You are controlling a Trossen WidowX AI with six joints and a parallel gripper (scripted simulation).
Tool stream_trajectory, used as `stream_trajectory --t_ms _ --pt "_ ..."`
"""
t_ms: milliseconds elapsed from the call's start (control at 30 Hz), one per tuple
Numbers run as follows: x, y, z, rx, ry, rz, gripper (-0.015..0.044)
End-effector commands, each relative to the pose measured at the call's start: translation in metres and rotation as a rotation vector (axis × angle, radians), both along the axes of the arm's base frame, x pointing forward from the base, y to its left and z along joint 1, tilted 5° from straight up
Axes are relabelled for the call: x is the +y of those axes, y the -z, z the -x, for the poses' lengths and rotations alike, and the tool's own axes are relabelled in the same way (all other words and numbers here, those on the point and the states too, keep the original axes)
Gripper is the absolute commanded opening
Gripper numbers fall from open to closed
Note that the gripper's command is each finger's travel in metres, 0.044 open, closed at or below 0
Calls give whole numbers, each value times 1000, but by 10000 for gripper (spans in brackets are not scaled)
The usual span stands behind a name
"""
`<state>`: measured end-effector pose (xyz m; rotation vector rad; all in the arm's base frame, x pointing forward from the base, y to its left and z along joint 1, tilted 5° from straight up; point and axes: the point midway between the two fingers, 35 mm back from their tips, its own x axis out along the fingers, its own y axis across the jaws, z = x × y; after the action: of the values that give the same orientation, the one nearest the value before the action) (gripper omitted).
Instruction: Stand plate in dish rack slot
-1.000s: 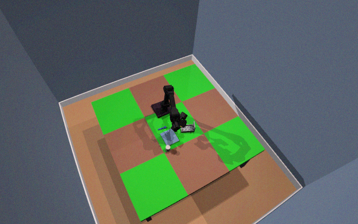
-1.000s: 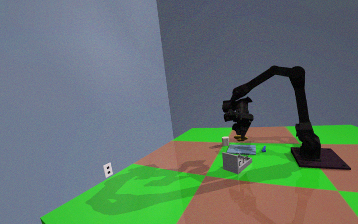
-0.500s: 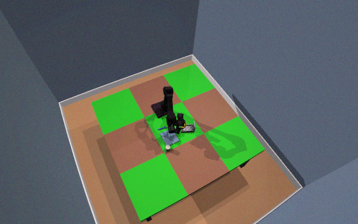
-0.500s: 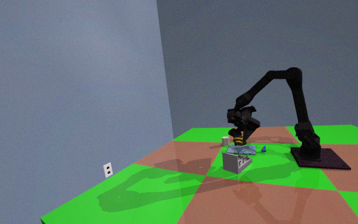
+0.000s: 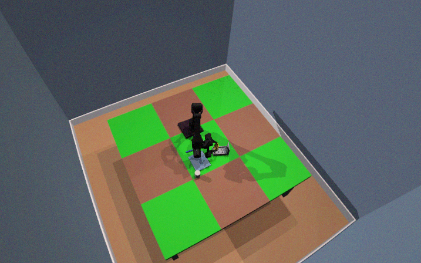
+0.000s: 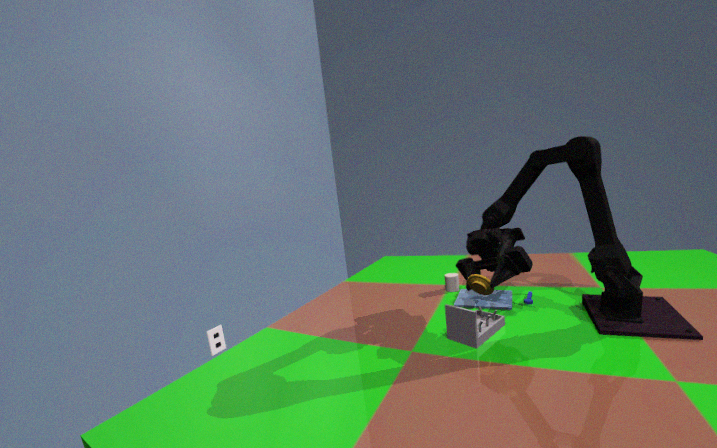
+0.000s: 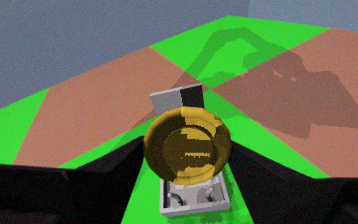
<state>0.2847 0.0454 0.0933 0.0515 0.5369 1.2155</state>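
A: Checking tool state: clenched on the yellow plate, fingers pressed against its left and right edges in the wrist view.

B: Confirmed. Plate position?

A: Held off the desk, tilted close to upright, face turned toward the wrist camera. Located in the exterior view above the near edge of the blue-grey mat and just beyond the dish rack. Not in contact with either, as far as visible.

B: Rack details?

A: Grey, resting on the central green square. One tall solid end wall, seen past the plate in the wrist view. Low tray with short rails at the near end, partly hidden behind the plate. Exact slot alignment: cannot tell.

B: Arm posture?

A: Black arm rising from a dark base plate at the right of the exterior view, elbow high, forearm sloping down and left toward the rack. Wrist bent, tool angled down and toward the near left.

B: Other items on the desk?

A: Small white cylinder at the far left of the mat, apart from it. Small blue object just right of the mat. In the top view, rack right of the arm, mat and cylinder nearer the camera.

B: Desk surface?

A: Green and brown checkered squares, arm shadows across several of them. White wall outlet on the left wall.
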Motion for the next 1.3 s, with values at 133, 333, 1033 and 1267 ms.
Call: stream_trajectory --t_ms 133,333,1033,1267 --pt "-2 2 4 -218 6 -82 0" --pt "-4 2 7 -349 22 -115 0" --pt "6 22 6 -345 19 -107 0" --pt "12 29 6 -348 19 -103 0"
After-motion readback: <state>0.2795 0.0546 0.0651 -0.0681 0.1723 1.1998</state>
